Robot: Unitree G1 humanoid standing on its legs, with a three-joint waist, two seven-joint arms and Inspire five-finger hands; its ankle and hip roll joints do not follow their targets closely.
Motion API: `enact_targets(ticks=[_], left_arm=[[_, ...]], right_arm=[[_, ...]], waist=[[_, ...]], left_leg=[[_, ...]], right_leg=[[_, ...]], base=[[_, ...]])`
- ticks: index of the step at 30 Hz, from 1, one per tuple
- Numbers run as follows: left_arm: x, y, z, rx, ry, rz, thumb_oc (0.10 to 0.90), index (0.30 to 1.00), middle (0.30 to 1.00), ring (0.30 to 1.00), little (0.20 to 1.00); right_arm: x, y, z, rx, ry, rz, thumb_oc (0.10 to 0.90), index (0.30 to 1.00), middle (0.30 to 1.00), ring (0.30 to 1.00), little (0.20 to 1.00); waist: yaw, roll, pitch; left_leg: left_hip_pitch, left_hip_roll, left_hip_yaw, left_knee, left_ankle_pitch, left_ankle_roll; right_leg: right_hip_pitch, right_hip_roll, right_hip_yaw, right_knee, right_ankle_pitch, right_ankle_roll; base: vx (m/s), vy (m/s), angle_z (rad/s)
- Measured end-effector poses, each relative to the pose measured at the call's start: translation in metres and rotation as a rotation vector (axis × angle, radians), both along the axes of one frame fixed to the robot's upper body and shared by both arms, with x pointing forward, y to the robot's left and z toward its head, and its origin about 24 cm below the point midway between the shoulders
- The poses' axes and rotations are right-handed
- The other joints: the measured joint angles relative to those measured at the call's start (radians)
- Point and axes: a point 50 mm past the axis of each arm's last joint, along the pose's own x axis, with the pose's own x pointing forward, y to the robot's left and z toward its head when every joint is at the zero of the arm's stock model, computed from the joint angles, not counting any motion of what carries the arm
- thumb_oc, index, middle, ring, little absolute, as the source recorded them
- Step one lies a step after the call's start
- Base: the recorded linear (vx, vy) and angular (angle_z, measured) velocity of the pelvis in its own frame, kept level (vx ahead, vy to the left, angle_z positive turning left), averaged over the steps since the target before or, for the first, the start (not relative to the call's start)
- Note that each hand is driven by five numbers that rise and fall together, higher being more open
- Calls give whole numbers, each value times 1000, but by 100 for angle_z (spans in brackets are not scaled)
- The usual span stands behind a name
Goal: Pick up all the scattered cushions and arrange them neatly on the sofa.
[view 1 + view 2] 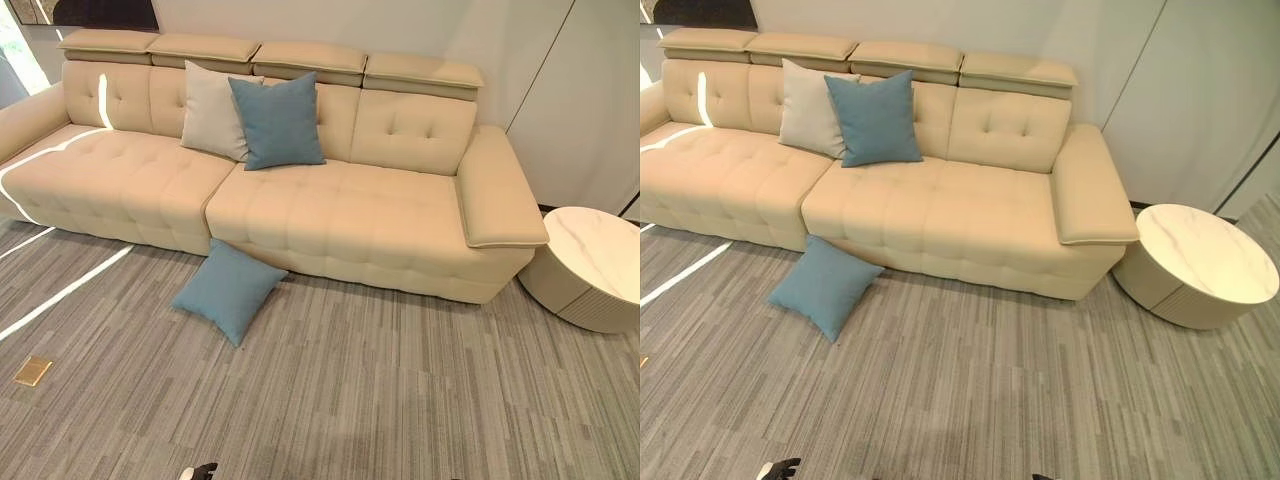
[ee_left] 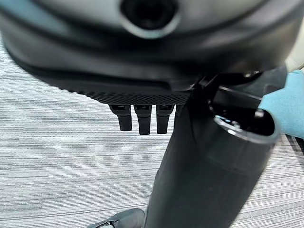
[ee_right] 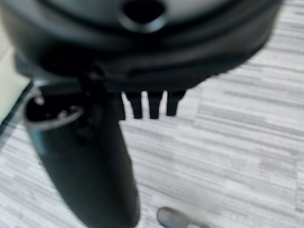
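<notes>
Both hands hang over the carpet with nothing in them: on my left wrist feed the left hand (image 2: 142,116) shows its fingers (image 2: 124,118) straight and relaxed in a row, pointing down at the grey striped carpet (image 2: 61,156); the right hand (image 3: 147,102) on its own wrist feed looks the same, fingers (image 3: 153,107) straight and side by side above the carpet, holding nothing; from the head camera I catch just a dark tip of the left hand at the bottom edge.

Ahead of me I see the beige sofa (image 1: 340,215) with its tufted seat and 4 headrests along the top; 2 cushions stand upright against its backrest, near the join of the 2 seat sections: a white cushion (image 1: 210,110) and a blue cushion (image 1: 280,122), the blue one overlapping the white one's edge and set in front of it; 1 more blue cushion, the floor cushion (image 1: 228,290), lies on the carpet, tilted on a corner, its upper edge leaning against the sofa's front just below that join; a corner of it also shows at the edge of the left wrist feed.

Beside the sofa's right armrest (image 1: 1090,190) stands a round side table (image 1: 1230,255) with a pale marbled top, close to the sofa end; a small brass floor plate (image 1: 32,371) sits in the carpet well to the left of the floor cushion.
</notes>
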Motion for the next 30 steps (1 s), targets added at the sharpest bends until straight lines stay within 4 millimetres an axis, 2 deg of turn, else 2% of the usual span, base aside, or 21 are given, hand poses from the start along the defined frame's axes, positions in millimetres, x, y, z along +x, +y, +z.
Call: enact_targets(ticks=[9,23,26,30], left_arm=[[-1,-5,-1,-27,14,-32,800,900,900,900,900],[2,-9,-2,-35,29,-109,800,900,900,900,900],[6,-10,-2,-36,19,-116,800,900,900,900,900],[18,-15,0,-38,-3,-151,800,900,900,900,900]], right_arm=[[-3,0,-1,0,10,8,800,900,900,900,900],[-2,2,-1,12,20,49,800,900,900,900,900],[-1,2,-1,11,18,53,800,900,900,900,900],[6,2,0,9,6,61,800,900,900,900,900]], waist=[[-3,6,1],[-10,39,9],[-11,50,18],[-12,60,36]], left_leg=[[4,0,1,0,0,0],[-11,1,-6,-2,3,-3],[-28,0,-28,0,9,-13],[-54,3,-65,1,25,-33]], right_leg=[[3,0,1,0,0,0],[-1,3,-1,1,-3,-3],[-9,7,-9,0,-4,-5],[-19,12,-55,0,-8,-15]], base=[[0,0,0],[-22,-30,1],[-42,-37,21],[-54,-27,32]])
